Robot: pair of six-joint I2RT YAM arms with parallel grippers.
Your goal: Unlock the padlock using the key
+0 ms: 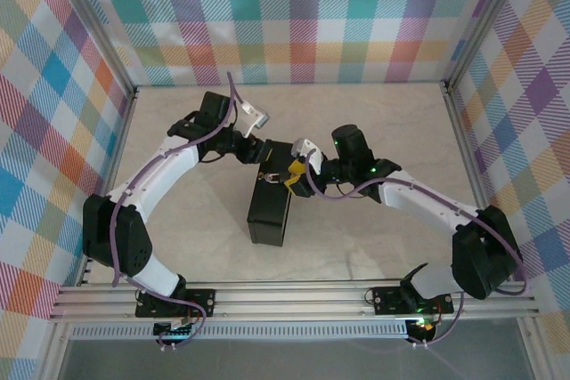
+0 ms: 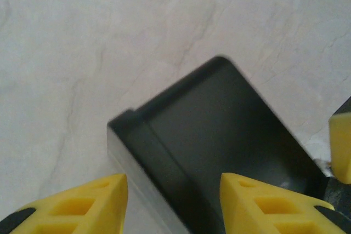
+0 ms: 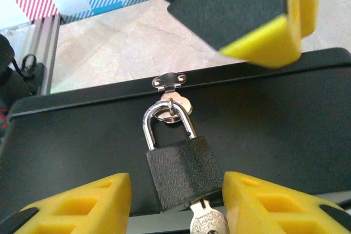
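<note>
Padlock (image 3: 184, 171) hangs from the hasp (image 3: 169, 81) on the box (image 3: 82, 130), key (image 3: 207, 224) in its underside. My right jaws stand apart flanking both; left jaws, apart, straddle the box's edge. Insertion looks done; the turn and shackle (image 3: 149, 127) release remain.

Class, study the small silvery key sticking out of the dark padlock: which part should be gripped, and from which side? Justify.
Probably its flat head: only that part of the small silvery metal key protrudes, beneath the dark grey textured padlock body. Approach from the body's underside, along the key's axis.
</note>
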